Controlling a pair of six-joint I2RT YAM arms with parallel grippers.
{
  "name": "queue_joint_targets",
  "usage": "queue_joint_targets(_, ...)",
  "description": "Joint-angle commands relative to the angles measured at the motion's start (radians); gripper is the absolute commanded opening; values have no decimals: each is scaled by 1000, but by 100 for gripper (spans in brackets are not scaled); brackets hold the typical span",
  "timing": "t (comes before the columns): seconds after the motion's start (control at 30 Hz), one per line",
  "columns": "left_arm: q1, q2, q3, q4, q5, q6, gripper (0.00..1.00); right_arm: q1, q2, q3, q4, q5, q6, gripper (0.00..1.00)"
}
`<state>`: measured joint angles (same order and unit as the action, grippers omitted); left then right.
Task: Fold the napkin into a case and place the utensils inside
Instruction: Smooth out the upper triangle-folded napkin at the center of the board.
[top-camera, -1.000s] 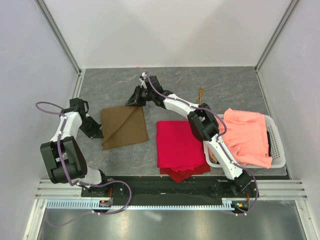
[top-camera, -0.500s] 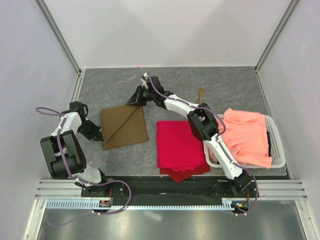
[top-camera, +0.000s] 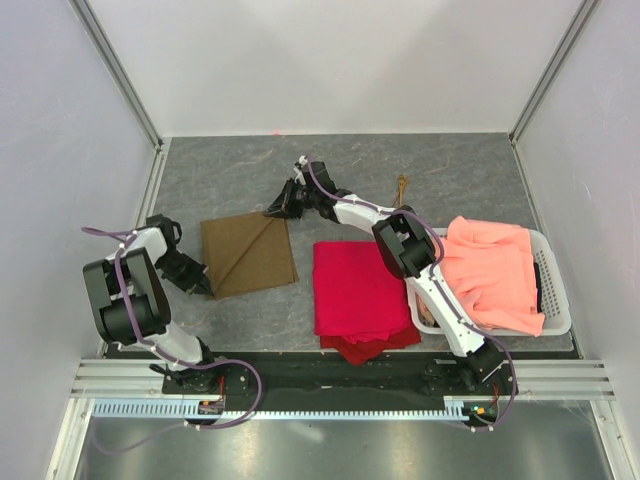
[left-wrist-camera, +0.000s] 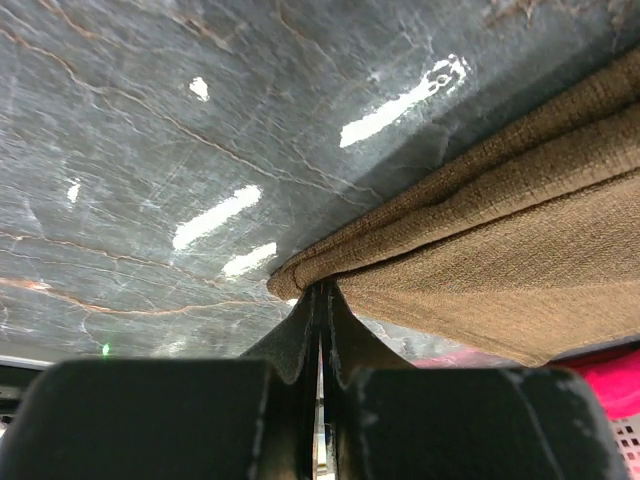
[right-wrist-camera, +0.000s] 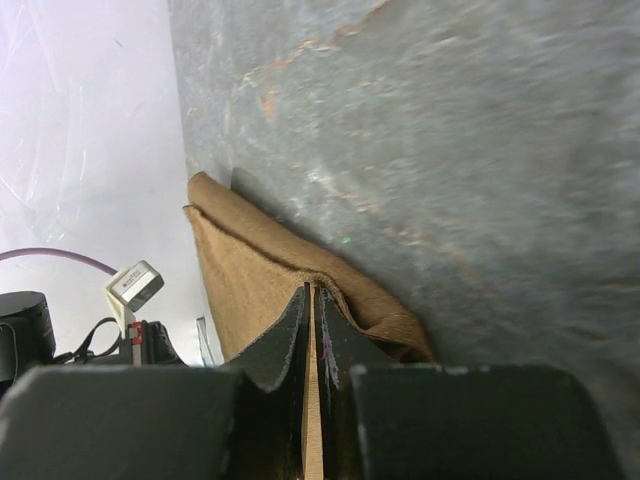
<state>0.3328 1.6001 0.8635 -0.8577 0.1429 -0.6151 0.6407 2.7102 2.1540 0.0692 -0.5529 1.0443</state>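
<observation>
Folding step is judged to be in hand; no case is formed yet. At left, the near-left corner of the napkin (top-camera: 252, 252) is pinched by the left gripper (top-camera: 197, 283): its fingers (left-wrist-camera: 292, 345) are pressed fully together w/ cloth nipped at the tips. The napkin is laid flat on the table (top-camera: 450, 165), left of centre, w/ a diagonal crease. At its far-right corner the right gripper (top-camera: 277, 210) is closed to a thin slit, fabric caught btwn the fingers (right-wrist-camera: 280, 345). Next, both corners prob. need to be let go and the fold adjusted on the table w/o slipping. Further right, the red cloth (top-camera: 355, 285) is seen just beside the napkin; the utensils (top-camera: 402, 187) are left untouched, far right of it.
</observation>
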Motion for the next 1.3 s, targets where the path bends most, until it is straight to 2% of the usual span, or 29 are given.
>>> queue_joint_targets(0.0,17,29,-9,3,-46,-15,2,-6,22,41,46,-30,7,10)
queue_joint_targets(0.27,17,-98,115,-53,-34,60,2,-9,-44,96,-38,-41,-30,14)
queue_joint_targets(0.43,17,-141,128,-15,136,87,6,-3,-119,43,-68,-45,-59,20)
queue_joint_targets(0.67,2,-45,45,152,316,25,6,60,-159,-72,-16,-64,-43,22)
queue_joint_targets(0.73,-3,3,49,172,298,23,6,85,-153,-94,1,-67,-29,22)
queue_joint_targets(0.87,0,58,91,108,125,29,3,88,-129,-111,32,-65,-23,22)
queue_joint_targets(0.97,6,63,94,80,60,41,3,71,-95,-102,32,-68,-39,21)
queue_joint_targets(1.27,9,87,77,71,46,72,3,-5,13,-20,17,-87,-107,21)
